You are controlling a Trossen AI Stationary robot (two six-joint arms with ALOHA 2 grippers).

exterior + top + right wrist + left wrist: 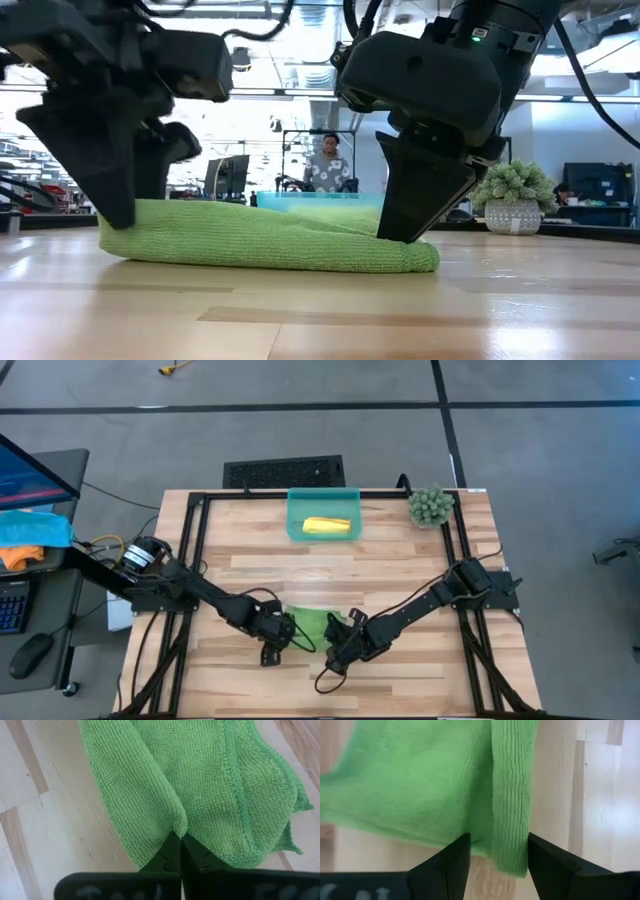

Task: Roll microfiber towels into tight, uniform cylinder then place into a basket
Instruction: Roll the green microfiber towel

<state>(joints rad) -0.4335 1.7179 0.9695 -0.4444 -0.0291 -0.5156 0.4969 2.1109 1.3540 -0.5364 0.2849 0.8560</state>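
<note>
Our right gripper [180, 840] is clamped on the green towel [310, 623] at six o'clock. Our left gripper [497, 852] straddles its edge, jaws apart.

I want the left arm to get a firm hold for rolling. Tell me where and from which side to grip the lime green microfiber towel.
Grip the folded hemmed edge of the lime green microfiber towel, which already lies between the open left pincer fingers. Come from above at the towel's left end: it lies flat on the wooden table, and the doubled edge gives thickness. The right pincer is shut on the opposite end.

Left claw [278, 632] low at table front, fingers apart. Right claw [345, 638] facing it, fingers pinched together.
</note>
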